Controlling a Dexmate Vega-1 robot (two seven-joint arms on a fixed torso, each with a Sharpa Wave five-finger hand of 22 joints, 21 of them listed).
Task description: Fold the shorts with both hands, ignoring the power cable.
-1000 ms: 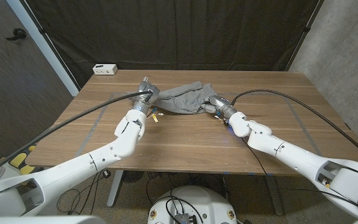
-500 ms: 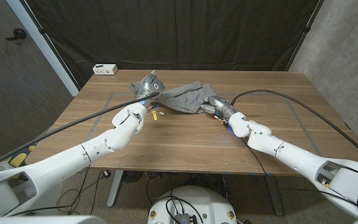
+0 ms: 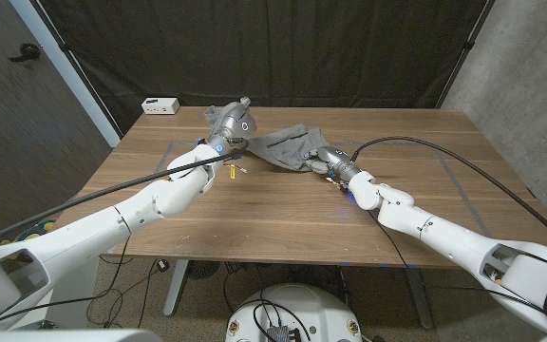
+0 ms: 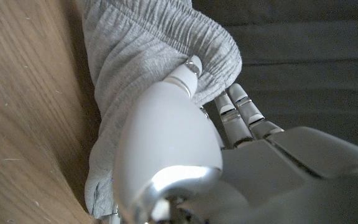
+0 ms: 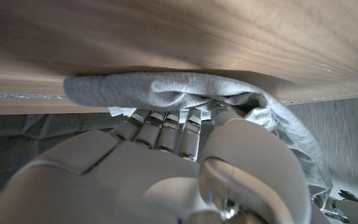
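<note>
Shorts (image 3: 288,144) on table (image 3: 283,204) far middle, between left hand (image 3: 233,122) and right hand (image 3: 327,161).

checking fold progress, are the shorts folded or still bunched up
Bunched, not folded: the shorts hang crumpled between the left robot hand and right robot hand.

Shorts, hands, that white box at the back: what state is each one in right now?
Shorts: bunched, one end lifted off the table.
Left hand: raised, gripping the shorts' waistband.
Right hand: low by the table, fingers gripping the shorts.
White box: sitting untouched at the far corner.
</note>
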